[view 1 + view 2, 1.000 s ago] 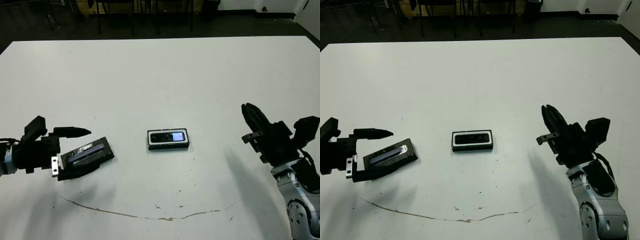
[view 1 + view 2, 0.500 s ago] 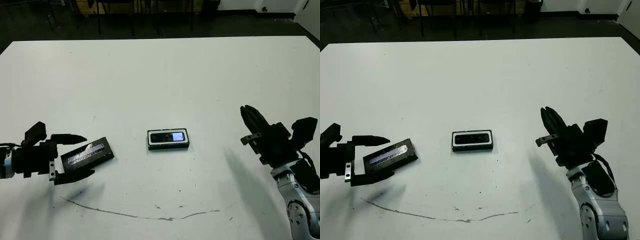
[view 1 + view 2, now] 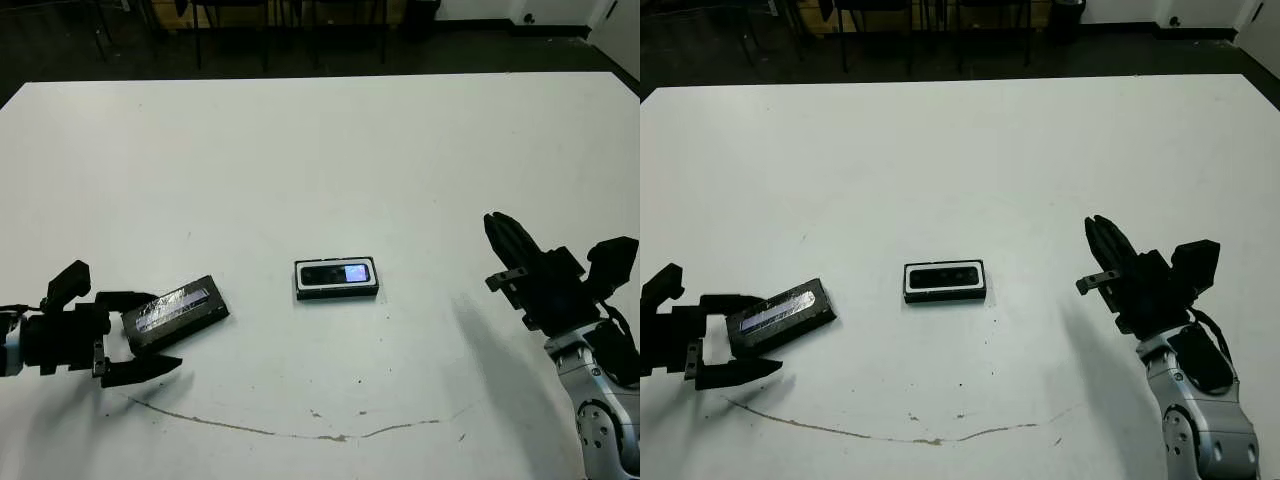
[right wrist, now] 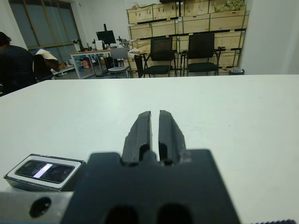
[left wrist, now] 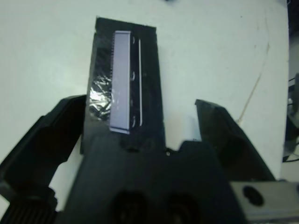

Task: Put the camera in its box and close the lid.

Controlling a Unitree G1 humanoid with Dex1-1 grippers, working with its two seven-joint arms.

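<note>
**Q:** While you look down at the table [image 3: 320, 150], where are the task's things?

**Me:** The camera [image 3: 338, 272] lies inside the box [image 3: 336, 279], near the middle of the white table. Its small screen glows bluish. The box's white lining shows as a thin border around it. The lid [image 3: 176, 309] is not on the box. It lies flat on the table well to my left, a black panel with a shiny silver strip across its face.

**Q:** What is your left hand doing?

**Me:** My left gripper [image 3: 143, 333] is spread wide, low over the table, at the lid's near end. One finger lies along one side of the lid and the other lies off its opposite side. In my left wrist view the lid [image 5: 124, 84] runs straight out between the two fingers [image 5: 46, 135]. I cannot tell whether either one touches it.

**Q:** And your right hand?

**Me:** My right gripper [image 3: 508, 238] is raised above the table, well to the right of the box. Its fingers are pressed together with only a thin slit between them, holding nothing. My right wrist view shows the box [image 4: 44, 172] off to one side.

**Q:** Anything else on the table?

**Me:** A thin brown line [image 3: 280, 432] curves across its near edge.
</note>
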